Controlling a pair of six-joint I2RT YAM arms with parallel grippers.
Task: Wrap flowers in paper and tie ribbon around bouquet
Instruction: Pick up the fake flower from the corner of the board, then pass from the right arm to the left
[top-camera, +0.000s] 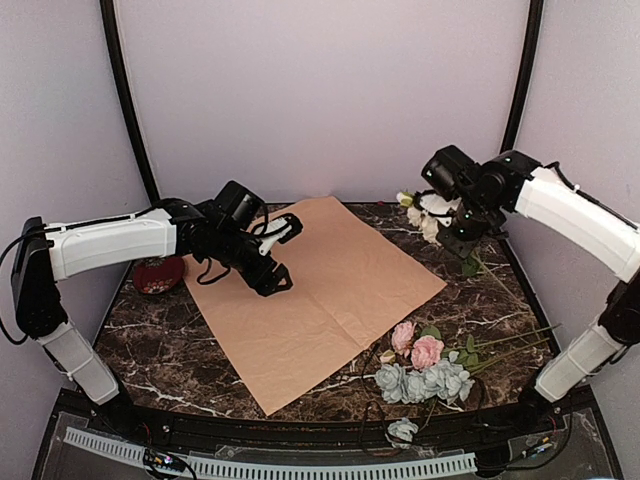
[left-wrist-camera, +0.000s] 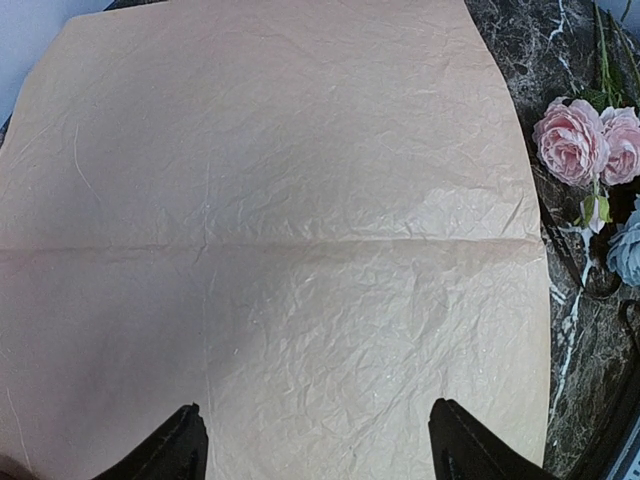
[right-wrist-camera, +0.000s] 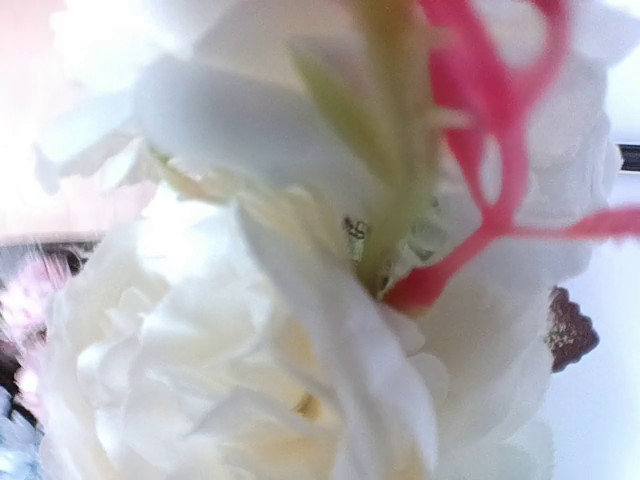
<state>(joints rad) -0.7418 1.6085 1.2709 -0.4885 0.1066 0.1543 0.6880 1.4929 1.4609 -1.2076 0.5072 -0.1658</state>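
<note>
The right gripper (top-camera: 452, 238), closed on the white flowers (top-camera: 422, 212) at the far right corner of the table (top-camera: 480, 310), has the paper (top-camera: 330, 290) lying to its left, at the middle; the left gripper (top-camera: 278, 283) hangs wide open above it.

I see crinkled, matt beige paper (top-camera: 320, 290) on a glossy, dark, marble-look surface (top-camera: 480, 310). The flowers (top-camera: 427, 352) look like soft cloth, and the arm shells (top-camera: 110, 245) like smooth white plastic.
</note>
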